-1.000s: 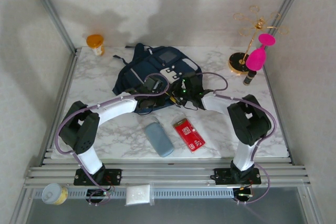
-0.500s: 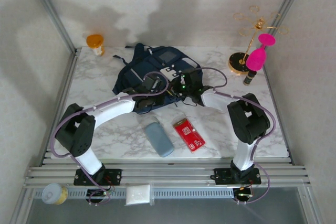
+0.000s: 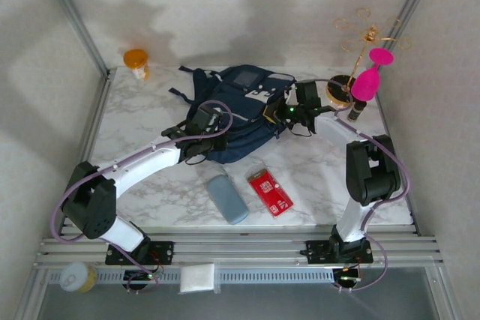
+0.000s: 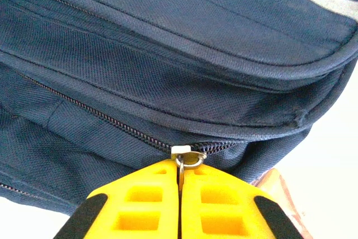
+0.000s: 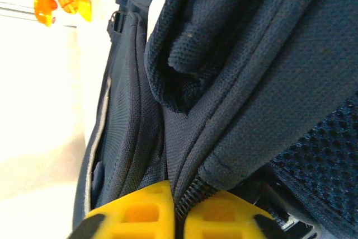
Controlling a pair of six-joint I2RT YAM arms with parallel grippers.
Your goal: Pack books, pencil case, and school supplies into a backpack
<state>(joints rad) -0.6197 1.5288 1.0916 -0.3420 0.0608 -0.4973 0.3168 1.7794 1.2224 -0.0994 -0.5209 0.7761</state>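
Navy backpack [image 4: 168, 54] clamped by left end effector [image 4: 180, 166].

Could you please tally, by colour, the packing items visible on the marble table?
Blue: 2, the navy backpack and the grey-blue pencil case.
Red: 1, the flat packet.
Total: 3.
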